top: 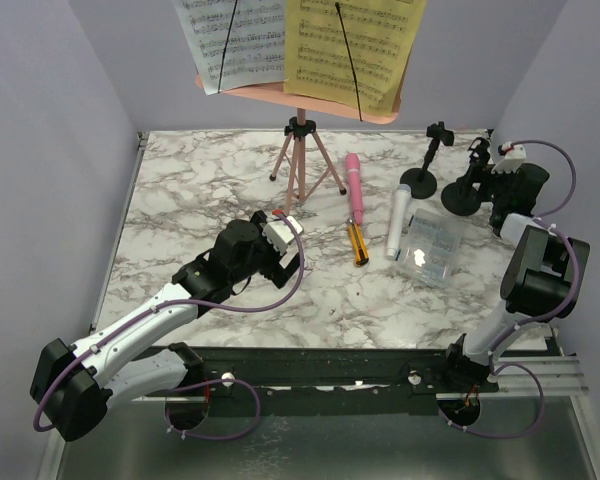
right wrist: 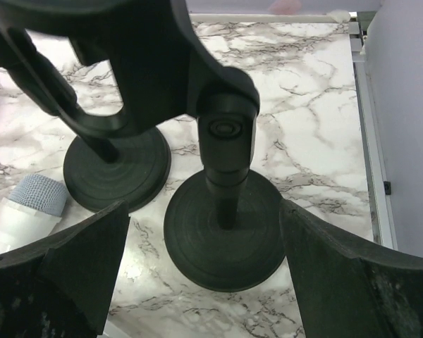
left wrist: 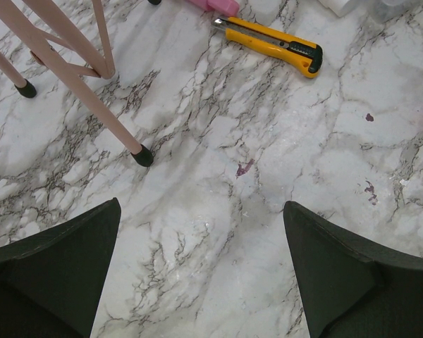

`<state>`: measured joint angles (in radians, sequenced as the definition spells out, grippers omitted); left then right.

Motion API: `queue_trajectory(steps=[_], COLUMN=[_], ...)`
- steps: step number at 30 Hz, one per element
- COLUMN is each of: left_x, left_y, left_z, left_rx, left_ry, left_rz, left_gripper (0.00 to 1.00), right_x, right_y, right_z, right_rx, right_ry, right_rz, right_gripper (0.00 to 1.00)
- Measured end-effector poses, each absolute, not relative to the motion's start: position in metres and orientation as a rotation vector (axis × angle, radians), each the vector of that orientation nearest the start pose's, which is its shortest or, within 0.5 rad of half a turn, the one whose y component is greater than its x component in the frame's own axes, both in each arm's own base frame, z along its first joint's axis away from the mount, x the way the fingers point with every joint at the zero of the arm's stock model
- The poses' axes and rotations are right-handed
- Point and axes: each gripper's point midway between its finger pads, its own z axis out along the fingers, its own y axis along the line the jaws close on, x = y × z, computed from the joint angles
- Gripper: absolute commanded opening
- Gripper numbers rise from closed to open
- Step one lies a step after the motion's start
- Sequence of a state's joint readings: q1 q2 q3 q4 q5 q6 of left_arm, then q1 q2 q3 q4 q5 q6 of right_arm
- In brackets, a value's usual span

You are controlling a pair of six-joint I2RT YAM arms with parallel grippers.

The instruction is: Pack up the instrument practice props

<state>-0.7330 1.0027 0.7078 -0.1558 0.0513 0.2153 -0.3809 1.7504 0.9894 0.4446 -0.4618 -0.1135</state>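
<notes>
Two arms share the white marbled desk [top: 180,200], yet the coming move looks to be the right one's. The right pincer [right wrist: 204,205] is spread wide and pinches nothing. The nearer black round-based mic mount [right wrist: 224,243] stands straight ahead of it, centred in the gap between the two fingers. Its stem rises upright from the disc base, so the long axis runs vertically, square to the line along which the fingers close. A short advance and a squeeze on the stem seems all that is needed. The fingers do not touch the mount.

The second black round-based mic mount [right wrist: 116,172] stands just beside the first, on its left in the wrist view, near enough to be knocked. The grey-white toy microphone [right wrist: 32,204] lies further left again, its mesh head towards the pincer.

The left pincer [left wrist: 201,208] is likewise spread and empty over bare marble. The pink tripod [left wrist: 77,91] stands just ahead to its left, feet on the desk. Both mounts are well apart from that arm, across the desk.
</notes>
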Motion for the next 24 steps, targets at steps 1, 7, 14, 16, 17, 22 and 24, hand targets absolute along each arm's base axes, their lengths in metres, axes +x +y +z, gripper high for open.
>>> queue_trajectory(steps=[1,7,14,16,17,22,24], left_x=[0.250,0.250,0.250,0.250,0.250,0.250,0.250], left_y=[-0.226,-0.225,-0.225,-0.225,-0.225,-0.225,-0.225], left_z=[0.177,0.177,0.176,0.176,0.176,0.175,0.175], left_rx=[0.961,0.961,0.961,0.962,0.962,0.962,0.962], left_ry=[1.801,1.801,1.802,1.804,1.804,1.804,1.804], left_rz=[-0.378,-0.378,-0.378,-0.378,-0.378,-0.378,-0.378], left_gripper=[0.99,0.99,0.99,0.99,0.99,0.99,0.99], right_x=[0.484,0.465,0.440,0.430,0.425,0.404,0.395], right_y=[-0.114,-0.107,-0.102,-0.100,-0.099,-0.091,-0.087], right_z=[0.136,0.150,0.173,0.175,0.176,0.189,0.199], right_rx=[-0.065,-0.070,-0.072,-0.067,-0.066,-0.069,-0.077], right_ry=[1.852,1.824,1.773,1.768,1.765,1.744,1.728], right_rz=[0.091,0.075,0.042,0.034,0.031,0.019,0.018], right_gripper=[0.94,0.96,0.98,0.98,0.98,0.98,0.98])
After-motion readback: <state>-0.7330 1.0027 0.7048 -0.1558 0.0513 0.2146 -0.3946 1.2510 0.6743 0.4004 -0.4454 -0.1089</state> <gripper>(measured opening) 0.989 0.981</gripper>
